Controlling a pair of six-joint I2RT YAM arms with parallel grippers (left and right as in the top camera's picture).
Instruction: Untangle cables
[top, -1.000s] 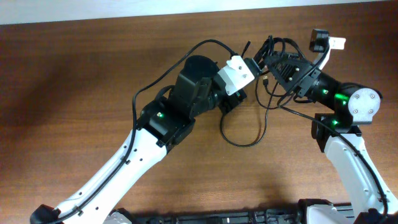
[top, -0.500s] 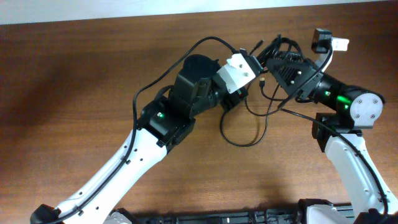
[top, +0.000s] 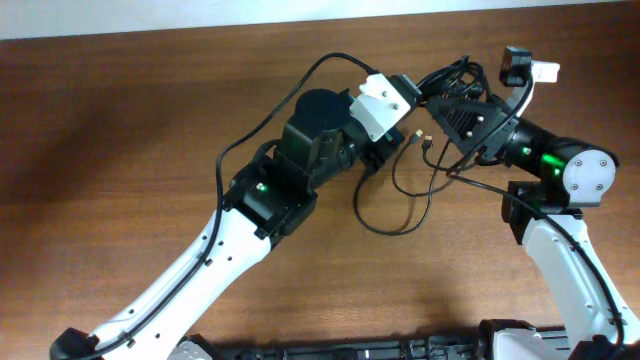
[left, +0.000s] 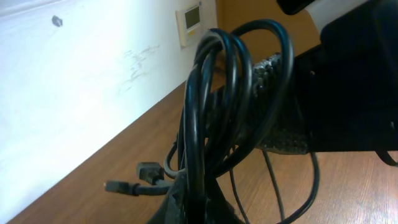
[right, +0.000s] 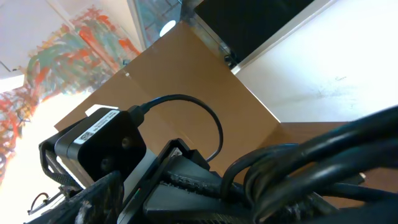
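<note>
The cables (top: 452, 76) are a bundle of thin black cords held up between my two grippers at the far middle of the table. One loop (top: 385, 226) hangs down onto the wood, and a small plug (top: 425, 140) dangles. My left gripper (top: 412, 92) is shut on the bundle from the left. In the left wrist view the cords (left: 214, 93) rise in loops from its jaws (left: 200, 202), with two plugs (left: 121, 186) beside them. My right gripper (top: 442, 100) is part open at the same bundle from the right. Its fingers (right: 249, 186) meet the cords (right: 323, 162) in the right wrist view.
The two grippers are almost touching. The left arm's thicker black base cable (top: 280, 105) arcs over the table on the left. The white wall (left: 74, 93) runs along the table's far edge, close behind the bundle. The left arm's wrist camera (right: 99, 146) faces the right gripper.
My left gripper has moved up toward the far edge with the bundle. The hanging loop has shifted with it. The right gripper has barely moved.
</note>
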